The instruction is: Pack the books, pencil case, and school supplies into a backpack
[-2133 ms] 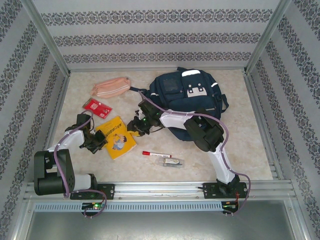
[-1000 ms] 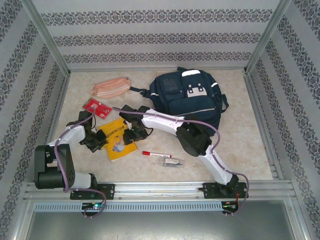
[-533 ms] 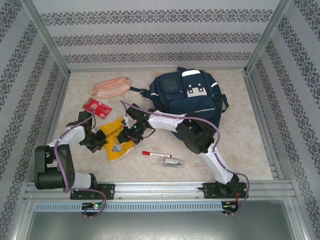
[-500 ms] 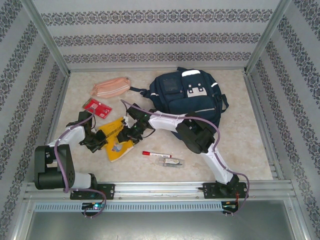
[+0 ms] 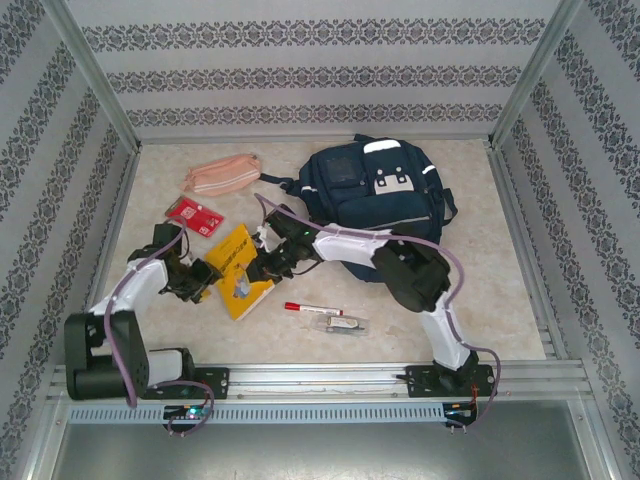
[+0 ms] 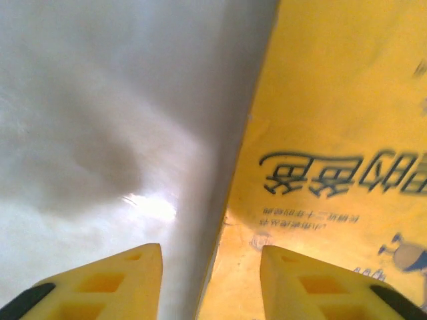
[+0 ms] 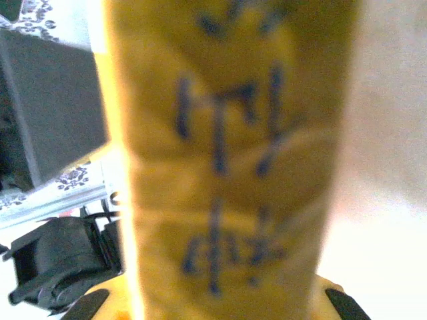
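Handover! Left hand springs open, right hand now clamps the book; backpack next, I'd say.

The left arm leans from its base at the table's near edge over the left half, the left gripper low with its fingers apart. The right arm bends at the elbow and stretches leftward across the middle, the right gripper pinched onto the book.

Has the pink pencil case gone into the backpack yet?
No, the pencil case lies out on the table, to the left of the backpack.
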Motion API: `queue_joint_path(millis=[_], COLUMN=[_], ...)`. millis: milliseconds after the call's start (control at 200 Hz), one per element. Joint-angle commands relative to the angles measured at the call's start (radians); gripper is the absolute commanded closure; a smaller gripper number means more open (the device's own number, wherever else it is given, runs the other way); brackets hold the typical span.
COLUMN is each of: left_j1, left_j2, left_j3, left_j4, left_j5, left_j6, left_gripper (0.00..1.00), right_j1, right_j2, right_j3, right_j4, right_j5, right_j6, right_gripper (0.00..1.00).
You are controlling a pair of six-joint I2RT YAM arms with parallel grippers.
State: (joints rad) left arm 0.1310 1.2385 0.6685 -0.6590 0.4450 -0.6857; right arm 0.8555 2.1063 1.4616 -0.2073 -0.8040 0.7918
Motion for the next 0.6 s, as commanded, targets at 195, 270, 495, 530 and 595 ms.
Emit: queue_joint_path(millis=[195,270,495,530,595], left_j1=[-0.11,-0.18,-0.519,-0.579,-0.671], left_j2=[-0.219,-0.223,-0.112,-0.082,-0.009], left_j3=[0.224,0.271,0.338,0.383,0.491], left_j4=[0.076,0.095,0.452,0.418,0.29], left_j5=[0.267,0.249,0.397,0.358,0.248], left_j6=[0.149,0.165,0.111,0.168,0.325], left_gripper=[0.5,0.47,0.38,0.37,0.36], right_j1=[-0.178,-0.24,-0.333,-0.355,-0.417], right_j2=[-0.577,-0.697,-0.99,-1.038,-1.127], right_j3=[-0.275,-0.318,-0.435,-0.463,-0.5], right_j4=[-0.027,-0.066,-0.088,-0.096,-0.153], right_j5=[0.376,0.414,0.402,0.433,0.49], right_j6=[-0.149,-0.197,-0.228,-0.205,-0.18], right_gripper=[0.95,0.95,0.88,0.91,0.94])
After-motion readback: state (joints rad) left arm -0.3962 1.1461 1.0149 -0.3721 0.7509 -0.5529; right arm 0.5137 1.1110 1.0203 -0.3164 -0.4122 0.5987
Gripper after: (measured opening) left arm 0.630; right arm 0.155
